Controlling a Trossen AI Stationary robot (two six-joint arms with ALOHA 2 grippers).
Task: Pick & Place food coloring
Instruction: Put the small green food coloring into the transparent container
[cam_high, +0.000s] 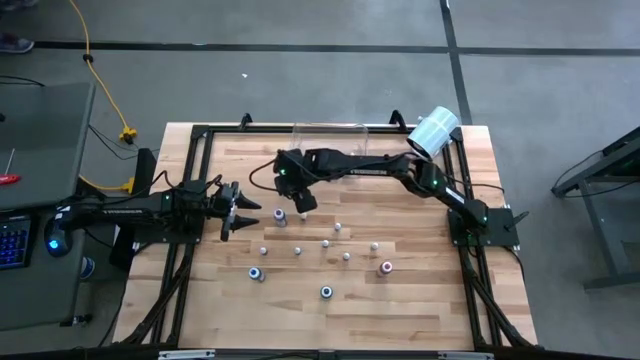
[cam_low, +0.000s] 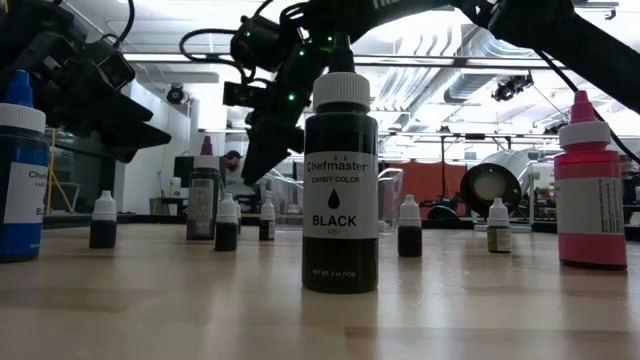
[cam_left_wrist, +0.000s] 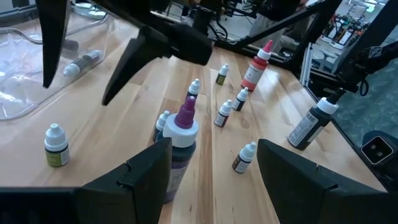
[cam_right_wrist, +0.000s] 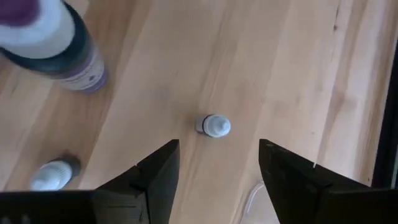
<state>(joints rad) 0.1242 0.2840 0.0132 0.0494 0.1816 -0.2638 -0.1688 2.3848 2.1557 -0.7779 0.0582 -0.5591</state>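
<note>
A wooden worktop seen from above, with small food coloring bottles standing scattered across its middle.

Nearest the front edge stand the larger bottles: a black bottle labelled "Chefmaster Candy Color Black", a pink bottle toward the right side and a blue bottle toward the left. Behind them about 7 tiny dropper bottles with whitish caps and dark contents stand upright, each well apart from the next. A purple-capped bottle stands toward the left side, just in front of the left gripper, which waits low at the left edge with its fingers spread and empty.

The right gripper hangs over the worktop's middle, reaching in from the right edge. Its fingers are parted and hold nothing; directly below, between them, stands 1 tiny white-capped bottle, untouched.

Farthest back, at the rear edge, lies a clear plastic bin, with at least 1 small bottle lying inside it. A light-blue tub rests on its side at the rear right corner.

Judging by this, the task is at an early stage: nearly all bottles remain on the worktop.
</note>
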